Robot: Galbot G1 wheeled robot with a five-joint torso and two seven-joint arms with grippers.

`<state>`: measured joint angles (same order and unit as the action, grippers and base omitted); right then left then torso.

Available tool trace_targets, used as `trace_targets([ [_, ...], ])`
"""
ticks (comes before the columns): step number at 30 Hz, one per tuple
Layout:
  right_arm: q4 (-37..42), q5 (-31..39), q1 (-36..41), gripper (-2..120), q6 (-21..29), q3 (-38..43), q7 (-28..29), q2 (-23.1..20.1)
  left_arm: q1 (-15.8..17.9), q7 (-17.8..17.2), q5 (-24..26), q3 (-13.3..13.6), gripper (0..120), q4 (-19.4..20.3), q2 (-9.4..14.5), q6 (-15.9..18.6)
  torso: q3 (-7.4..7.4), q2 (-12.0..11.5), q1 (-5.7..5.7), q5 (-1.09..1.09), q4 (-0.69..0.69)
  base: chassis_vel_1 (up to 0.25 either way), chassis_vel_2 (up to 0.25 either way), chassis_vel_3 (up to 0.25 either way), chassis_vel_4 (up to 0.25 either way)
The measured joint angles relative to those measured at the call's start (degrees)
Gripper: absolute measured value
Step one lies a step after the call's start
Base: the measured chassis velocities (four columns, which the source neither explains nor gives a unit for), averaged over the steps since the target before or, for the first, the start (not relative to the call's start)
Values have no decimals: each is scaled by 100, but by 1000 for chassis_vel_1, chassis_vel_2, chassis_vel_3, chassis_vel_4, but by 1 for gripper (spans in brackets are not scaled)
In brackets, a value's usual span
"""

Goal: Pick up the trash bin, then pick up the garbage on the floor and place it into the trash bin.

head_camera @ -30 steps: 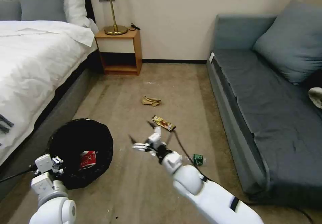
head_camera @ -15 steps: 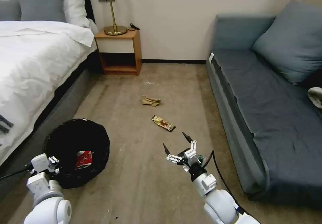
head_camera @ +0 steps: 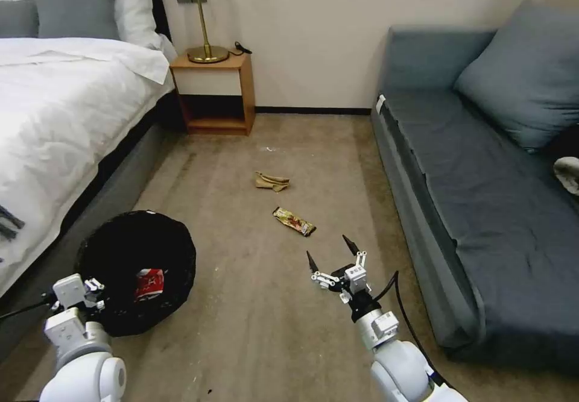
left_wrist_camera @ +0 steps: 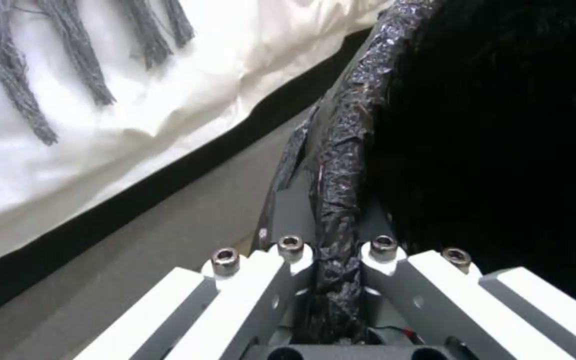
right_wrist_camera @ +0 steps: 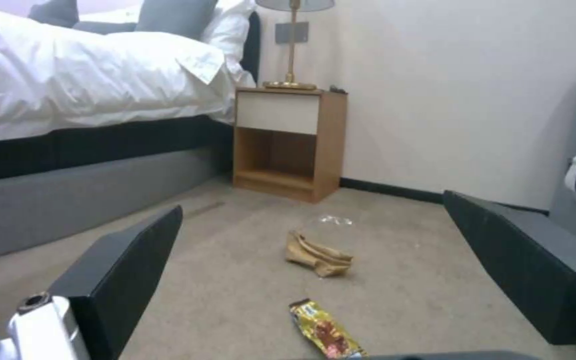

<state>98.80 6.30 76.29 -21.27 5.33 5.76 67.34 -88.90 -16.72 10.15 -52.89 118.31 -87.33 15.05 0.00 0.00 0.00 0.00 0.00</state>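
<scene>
The black bag-lined trash bin point(head_camera: 129, 251) is held up off the carpet beside the bed, with a red snack packet point(head_camera: 148, 282) inside. My left gripper point(head_camera: 90, 288) is shut on the bin's near rim point(left_wrist_camera: 345, 150), and its fingers point(left_wrist_camera: 281, 270) pinch the crinkled liner. Garbage lies on the floor ahead: a brown-gold candy wrapper point(head_camera: 294, 221) point(right_wrist_camera: 325, 332) and, farther off, a tan paper scrap point(head_camera: 272, 181) point(right_wrist_camera: 318, 254). My right gripper point(head_camera: 330, 256) point(right_wrist_camera: 313, 207) hovers open and empty just short of the wrapper, with its black fingers point(right_wrist_camera: 125, 270) spread wide.
A white bed point(head_camera: 60, 119) runs along the left and a grey sofa point(head_camera: 482, 197) along the right. A wooden nightstand point(head_camera: 214, 91) with a brass lamp stands at the far wall. Open carpet lies between bed and sofa.
My right arm has swung right and pulled back from near the bin, staying open; the green-labelled bottle seen earlier is now covered by it. The bin has shifted slightly left with my left gripper.
</scene>
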Motion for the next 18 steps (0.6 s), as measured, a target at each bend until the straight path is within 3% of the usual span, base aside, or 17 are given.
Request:
trace_targets([
  [18,-151,2,-109,100,-4,-101,-123,-18,-5,4,0,19,3,-2,-32,-28,1,-1,0,0,0,-76,75,74,-71],
])
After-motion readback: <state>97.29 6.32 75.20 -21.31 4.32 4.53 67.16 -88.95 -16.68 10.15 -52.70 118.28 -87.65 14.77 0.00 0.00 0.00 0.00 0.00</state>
